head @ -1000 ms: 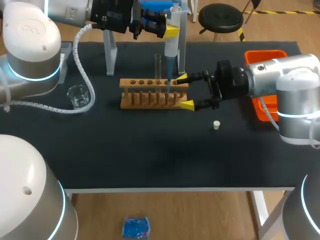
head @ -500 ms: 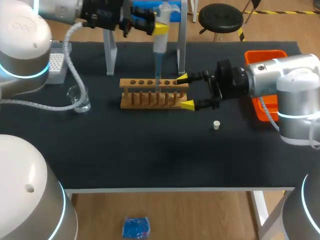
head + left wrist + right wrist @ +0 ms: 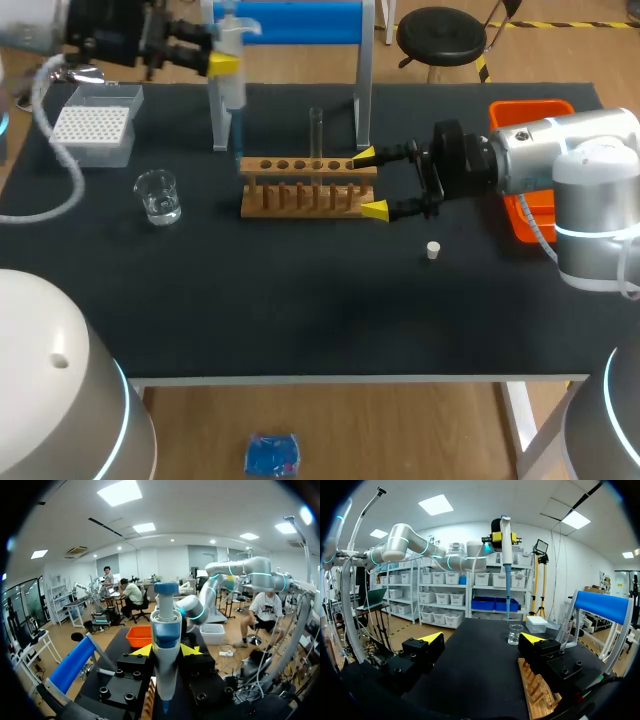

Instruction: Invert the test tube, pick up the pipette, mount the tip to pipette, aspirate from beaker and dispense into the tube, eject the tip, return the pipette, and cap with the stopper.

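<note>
The left gripper [image 3: 222, 63] is clenched on the pipette [image 3: 233, 88], which hangs upright with its blue tip pointing down. In the left wrist view the pipette [image 3: 165, 650] sits squarely between the two yellow fingertips [image 3: 142, 651], gripped from both sides.

A second ago the pipette stood over the right half of the wooden rack [image 3: 305, 187], its tip down beside the test tube [image 3: 316, 128]. Half a second ago it had slid towards 9 o'clock. Now it is further that way, with its tip above the rack's left end, at about 10 o'clock from the rack's middle. The left arm has drawn back with it towards the table's 10 o'clock corner, uncovering the tip box [image 3: 92, 132].

The test tube stands upright in the rack, unmoved. The beaker [image 3: 158, 195] sits at the rack's 9 o'clock and the stopper [image 3: 433, 250] lies on the black table [image 3: 300, 310] at its 4 o'clock, both where they were.

The right gripper [image 3: 368, 183] has not shifted. Its fingers are spread wide at the rack's 3 o'clock end, holding nothing. From the right wrist view, the pipette [image 3: 506, 540] hangs well ahead of the right gripper [image 3: 482, 639], above the beaker [image 3: 515, 634]. The orange bin [image 3: 528, 108] stays at the table's 2 o'clock.
</note>
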Controlling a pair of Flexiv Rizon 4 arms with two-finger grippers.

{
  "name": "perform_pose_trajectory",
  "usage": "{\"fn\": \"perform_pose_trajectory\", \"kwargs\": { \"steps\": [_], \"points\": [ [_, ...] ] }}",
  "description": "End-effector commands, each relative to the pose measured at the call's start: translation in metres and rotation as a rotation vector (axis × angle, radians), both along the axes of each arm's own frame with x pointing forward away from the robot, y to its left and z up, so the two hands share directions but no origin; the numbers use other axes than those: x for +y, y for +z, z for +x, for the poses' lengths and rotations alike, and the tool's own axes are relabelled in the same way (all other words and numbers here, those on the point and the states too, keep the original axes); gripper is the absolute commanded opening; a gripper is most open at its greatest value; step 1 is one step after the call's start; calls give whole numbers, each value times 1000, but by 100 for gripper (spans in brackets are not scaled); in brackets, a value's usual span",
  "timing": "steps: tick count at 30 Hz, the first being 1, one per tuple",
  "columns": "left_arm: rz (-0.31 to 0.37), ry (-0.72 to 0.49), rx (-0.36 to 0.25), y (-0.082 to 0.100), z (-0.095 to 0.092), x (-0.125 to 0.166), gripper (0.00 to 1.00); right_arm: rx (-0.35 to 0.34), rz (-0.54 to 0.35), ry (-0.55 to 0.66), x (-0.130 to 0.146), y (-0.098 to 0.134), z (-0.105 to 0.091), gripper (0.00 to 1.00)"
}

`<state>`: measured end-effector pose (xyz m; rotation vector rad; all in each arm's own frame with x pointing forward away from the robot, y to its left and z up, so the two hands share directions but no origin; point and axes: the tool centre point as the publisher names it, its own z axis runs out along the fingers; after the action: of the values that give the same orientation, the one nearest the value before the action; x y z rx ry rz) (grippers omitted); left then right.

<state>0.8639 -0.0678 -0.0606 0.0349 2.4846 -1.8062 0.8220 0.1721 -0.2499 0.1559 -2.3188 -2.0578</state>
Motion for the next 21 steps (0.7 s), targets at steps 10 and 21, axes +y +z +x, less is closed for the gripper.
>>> {"fn": "perform_pose_trajectory", "kwargs": {
  "steps": [10, 21],
  "points": [
    [12, -27, -10, -16, 24, 86, 0, 0, -2, 3, -1, 0, 0, 100],
    [10, 2, -9, -40, 43, 112, 0, 0, -2, 3, -1, 0, 0, 100]
  ]
}}
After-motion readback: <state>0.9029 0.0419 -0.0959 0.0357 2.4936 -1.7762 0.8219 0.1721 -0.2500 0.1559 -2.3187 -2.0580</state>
